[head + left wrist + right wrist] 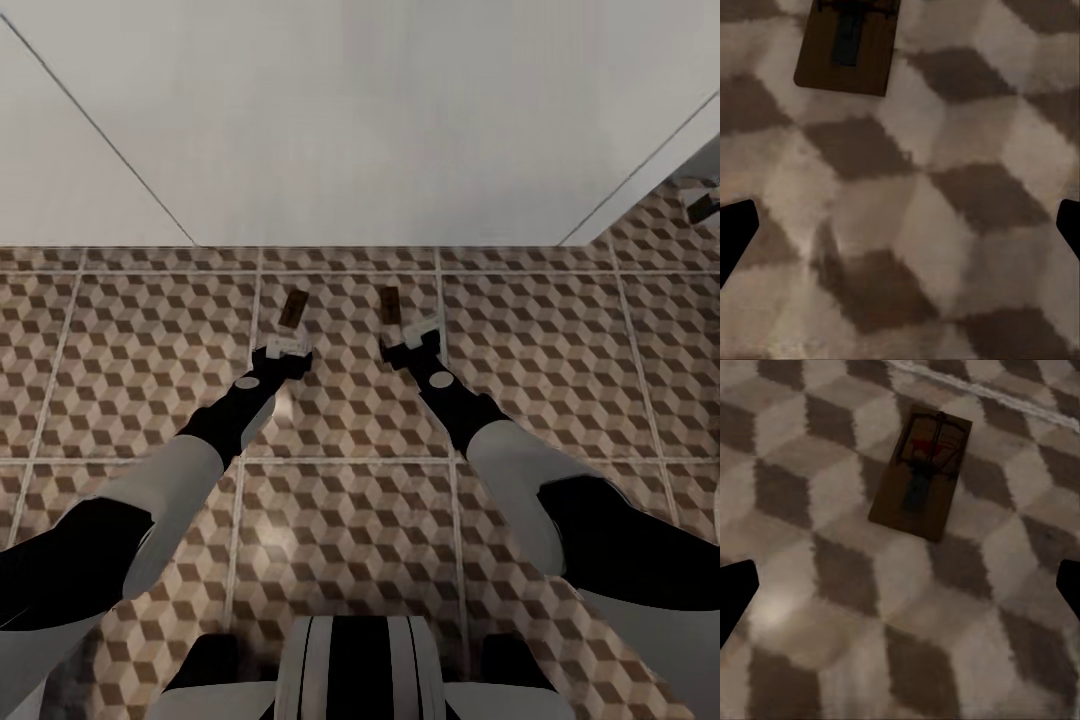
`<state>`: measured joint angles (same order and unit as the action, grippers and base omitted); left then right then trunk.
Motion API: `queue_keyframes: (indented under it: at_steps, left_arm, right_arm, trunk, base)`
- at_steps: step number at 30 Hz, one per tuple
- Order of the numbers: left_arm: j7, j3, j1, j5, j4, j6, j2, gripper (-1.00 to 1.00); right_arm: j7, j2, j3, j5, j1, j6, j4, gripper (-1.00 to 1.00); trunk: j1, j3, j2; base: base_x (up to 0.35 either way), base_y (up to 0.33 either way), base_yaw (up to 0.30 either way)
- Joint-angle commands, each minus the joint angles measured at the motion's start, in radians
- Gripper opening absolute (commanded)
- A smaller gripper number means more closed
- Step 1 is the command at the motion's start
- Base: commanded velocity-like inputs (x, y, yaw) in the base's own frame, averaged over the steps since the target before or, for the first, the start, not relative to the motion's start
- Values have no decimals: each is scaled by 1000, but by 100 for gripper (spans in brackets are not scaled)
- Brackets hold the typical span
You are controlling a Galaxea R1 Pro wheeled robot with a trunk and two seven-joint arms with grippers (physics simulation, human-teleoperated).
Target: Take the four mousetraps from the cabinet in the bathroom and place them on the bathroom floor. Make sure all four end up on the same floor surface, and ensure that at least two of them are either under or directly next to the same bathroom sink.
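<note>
We see both arms reaching forward and down over the bathroom floor (150, 330), its cube-patterned tiles running up to a wide white surface (380, 120) ahead. The left gripper (283, 352) hangs released with nothing between its spread fingertips; in the left wrist view the dark tips sit far apart at the frame's edges. Just beyond it, one mousetrap (292, 309) lies flat on the tile, apart from the claw. The right gripper (412, 342) is likewise released and empty. Another mousetrap (389, 305) lies flat on the floor just ahead of that claw, untouched; the right wrist view (920, 472) shows its wire parts and red mark. The two traps lie near each other, side by side
</note>
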<state>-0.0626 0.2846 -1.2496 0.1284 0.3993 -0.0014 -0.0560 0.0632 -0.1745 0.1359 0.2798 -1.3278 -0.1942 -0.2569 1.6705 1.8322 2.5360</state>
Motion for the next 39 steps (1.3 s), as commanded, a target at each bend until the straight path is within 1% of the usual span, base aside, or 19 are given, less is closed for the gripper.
queue_keyframes:
  at_steps: [1, 8, 39]
  left_arm:
    - [-7, 8, -1, 11, 1, 0, 1, 100]
    - [-8, 9, -1, 11, 2, 0, 1, 100]
    - [-8, 9, -1, 11, -1, 0, 1, 100]
  right_arm:
    - [6, 0, 3, 8, -1, -5, 1, 100]
    - [5, 0, 4, 9, -1, -25, 1, 100]
    - [4, 0, 3, 10, -1, -31, 0, 100]
  trunk:
    - [-1, 0, 0]
    - [-1, 0, 0]
    - [-1, 0, 0]
  base:
    - [-338, 0, 0]
    - [-341, 0, 0]
    - [-343, 0, 0]
